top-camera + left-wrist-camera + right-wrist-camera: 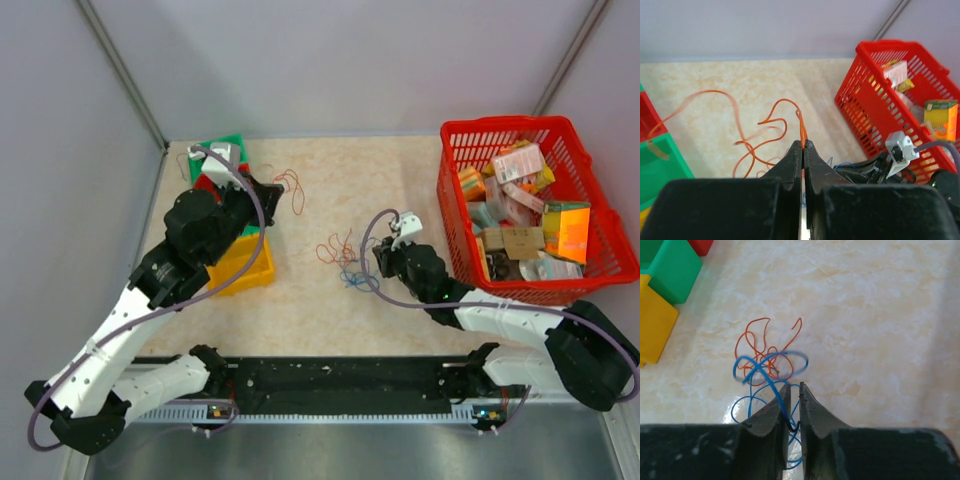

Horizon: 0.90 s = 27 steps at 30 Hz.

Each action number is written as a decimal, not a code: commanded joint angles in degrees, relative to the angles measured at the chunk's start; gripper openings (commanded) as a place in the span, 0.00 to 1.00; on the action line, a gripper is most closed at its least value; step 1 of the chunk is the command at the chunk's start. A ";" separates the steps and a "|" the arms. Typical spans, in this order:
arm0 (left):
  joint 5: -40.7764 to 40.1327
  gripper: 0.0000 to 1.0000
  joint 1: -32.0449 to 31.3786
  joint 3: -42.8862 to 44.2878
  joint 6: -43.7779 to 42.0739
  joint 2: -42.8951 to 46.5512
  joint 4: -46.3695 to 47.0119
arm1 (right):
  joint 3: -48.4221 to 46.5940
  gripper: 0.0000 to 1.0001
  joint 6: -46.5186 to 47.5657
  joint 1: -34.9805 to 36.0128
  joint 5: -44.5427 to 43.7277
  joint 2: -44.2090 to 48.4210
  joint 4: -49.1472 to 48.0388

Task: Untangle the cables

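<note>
The left tool (803,146) is closed on one orange cable (771,120) and holds it just to the right of the coloured bins (250,270), at the far left of the desk (420,180). This cable appears apart from the others. The right tool (795,389) is closed on a blue cable (765,374) at the right edge of the small bundle (340,255), which lies near the middle of the desk, left of the red basket (505,122). To do this step well, I think the right tool should draw the blue cable slowly to the right, low over the desk. If the thin red-orange loops (756,342) begin to follow, it is better to stop than to tighten a knot. No cable is straight. The blue one runs from the jaws to the left into the bundle, so its long axis is about left to right, with curls. The orange one makes open loops with no clear axis, and I cannot tell where its free end points.
</note>
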State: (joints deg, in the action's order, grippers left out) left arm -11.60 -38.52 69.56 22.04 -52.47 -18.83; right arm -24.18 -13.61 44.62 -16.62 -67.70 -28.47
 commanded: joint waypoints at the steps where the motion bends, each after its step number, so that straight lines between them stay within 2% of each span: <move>1: 2.44 0.00 0.03 0.57 -0.77 -0.52 -0.41 | -5.33 0.25 3.23 0.38 5.97 -2.08 3.49; 3: 4.99 0.00 -0.06 2.15 -0.69 -2.28 -2.17 | -7.10 0.42 3.50 0.38 7.48 -3.31 5.35; 5: 6.84 0.00 0.03 3.65 -0.51 -4.13 -4.45 | -6.58 0.54 3.67 0.47 8.62 -2.70 4.48; 11: 11.33 0.00 0.03 5.06 0.89 -8.26 -8.06 | -0.43 0.69 5.69 0.38 18.44 3.97 -4.21; 12: 14.38 0.00 0.03 5.49 0.90 -8.87 -8.50 | 0.79 0.71 5.61 0.47 20.03 4.85 -6.40; 17: 23.79 0.00 0.11 8.22 -0.16 -14.41 -11.31 | 3.35 0.75 5.61 0.38 24.18 6.88 -11.61; 27: 33.47 0.00 0.11 10.07 0.72 -20.74 -13.34 | 6.34 0.75 4.73 0.47 26.82 9.61 -16.88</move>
State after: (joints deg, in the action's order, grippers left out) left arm 16.27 -38.52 77.08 22.37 -72.55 -33.04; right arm -18.50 -8.95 44.62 7.40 -59.68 -39.53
